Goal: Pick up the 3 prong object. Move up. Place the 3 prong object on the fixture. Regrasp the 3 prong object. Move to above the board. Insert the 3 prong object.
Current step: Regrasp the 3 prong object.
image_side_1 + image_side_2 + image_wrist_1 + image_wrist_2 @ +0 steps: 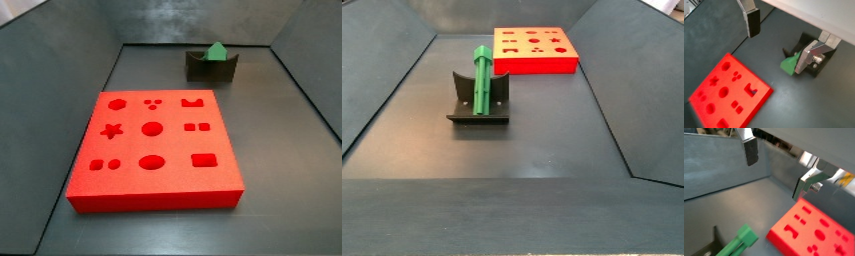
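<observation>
Fingers (752, 23) of gripper (784, 37) spread wide, empty (raised over floor); 3 prong object (481, 75) on fixture (478, 110).

Dark grey floor (543, 140) enclosed by sloping grey walls (389, 60).

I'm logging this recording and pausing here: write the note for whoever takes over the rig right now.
Gripper: open, empty, raised above the floor; it shows only in the wrist views.
3 prong object: resting in the fixture, clear of the fingers.
Board: flat on the floor, apart from the fixture, holes unfilled.
Done: pick-up, placing on the fixture.
Left: regrasp, move above the board, insert.
</observation>
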You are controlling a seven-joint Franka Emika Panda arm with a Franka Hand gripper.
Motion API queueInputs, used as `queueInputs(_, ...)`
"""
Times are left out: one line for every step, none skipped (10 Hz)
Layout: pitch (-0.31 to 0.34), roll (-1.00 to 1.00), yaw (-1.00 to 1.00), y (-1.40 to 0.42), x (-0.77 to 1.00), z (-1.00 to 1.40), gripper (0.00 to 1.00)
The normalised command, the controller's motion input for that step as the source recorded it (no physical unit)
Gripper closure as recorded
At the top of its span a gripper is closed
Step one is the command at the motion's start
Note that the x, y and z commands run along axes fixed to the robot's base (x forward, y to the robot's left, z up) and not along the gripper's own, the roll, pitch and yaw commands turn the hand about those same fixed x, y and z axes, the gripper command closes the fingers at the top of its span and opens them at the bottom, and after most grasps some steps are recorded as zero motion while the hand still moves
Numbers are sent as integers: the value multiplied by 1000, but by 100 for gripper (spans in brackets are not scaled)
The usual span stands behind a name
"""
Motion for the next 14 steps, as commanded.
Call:
queueInputs(53,1000,23,-33,-5,12,0)
queueInputs(51,1000,24,-24,-2,11,0)
queueInputs(50,1000,25,-25,6,4,0)
queueInputs(49,1000,25,-22,8,6,0)
queueInputs(50,1000,26,-20,12,11,0)
queueInputs(54,1000,28,-15,11,12,0)
queueInputs(62,1000,30,-19,12,12,0)
queueInputs(68,1000,32,-18,25,7,0)
queueInputs(76,1000,35,-22,37,0,0)
queueInputs(85,1000,38,-24,52,-7,0)
queueInputs(101,1000,44,-29,72,-6,0)
queueInputs(115,1000,50,-31,87,-8,0)
queueInputs(132,1000,57,-36,101,-7,0)
queueInputs(151,1000,66,-40,112,-12,0)
